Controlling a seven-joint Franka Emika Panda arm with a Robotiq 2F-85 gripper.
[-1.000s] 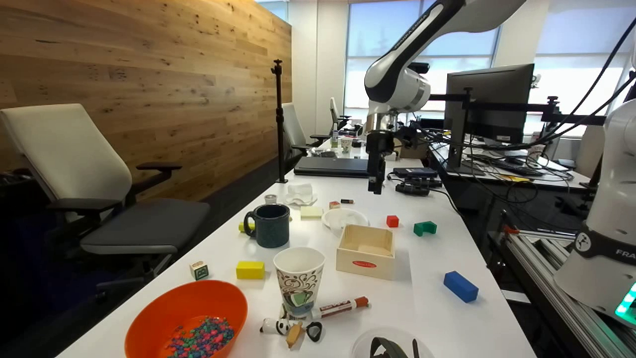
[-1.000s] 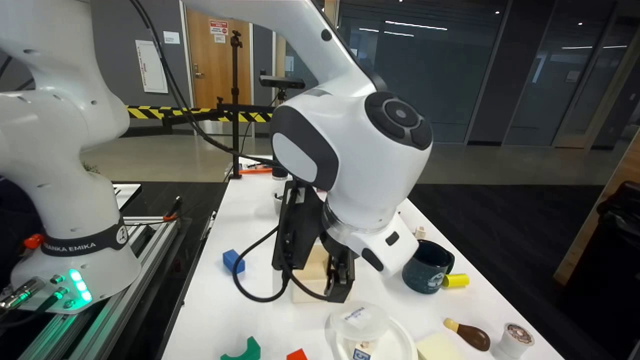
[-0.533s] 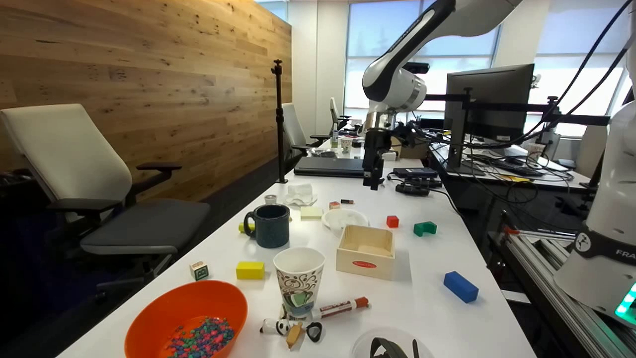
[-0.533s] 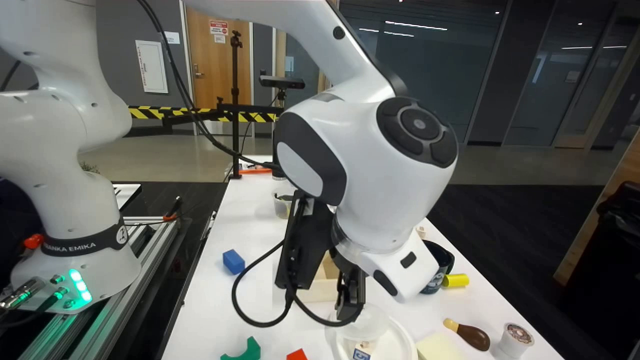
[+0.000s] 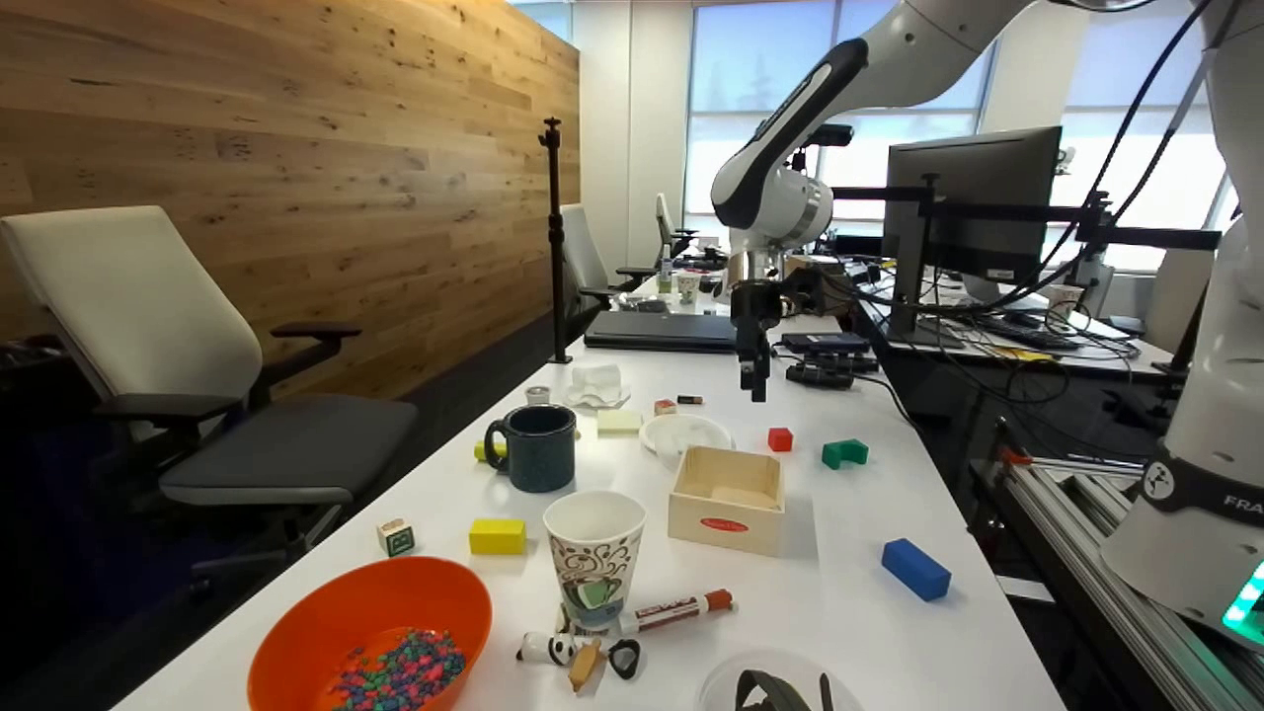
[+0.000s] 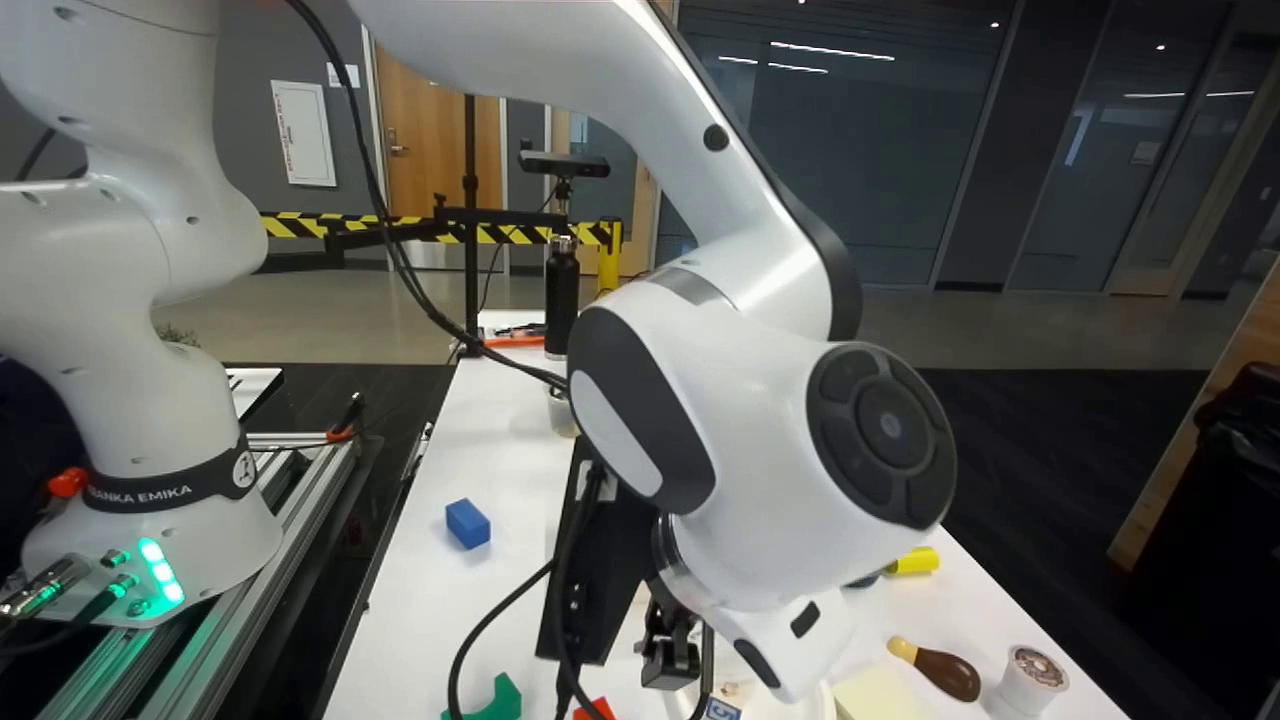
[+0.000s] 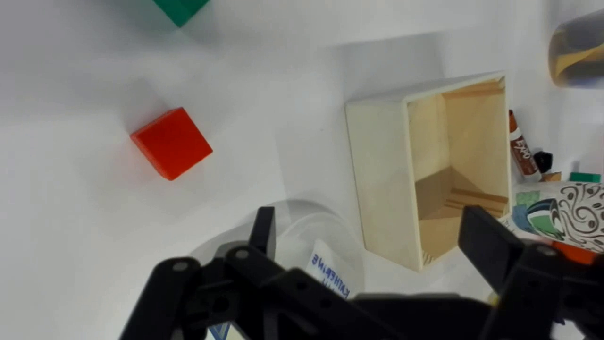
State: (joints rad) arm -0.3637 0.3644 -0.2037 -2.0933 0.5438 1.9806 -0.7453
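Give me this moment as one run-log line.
gripper: open above table, holding nothing | red cube: on table, apart from wooden box | dark mug: upright | blue block: on table

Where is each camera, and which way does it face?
An exterior view: raised near the orange bowl, facing along the white table towards windows; arm and base show.
An exterior view: raised near the green block, facing roughly back towards a wooden door; arm and base show.
Wrist view: on the arm, looking down at the red block and wooden box; the open gripper shows.
Both exterior views share the blue block.
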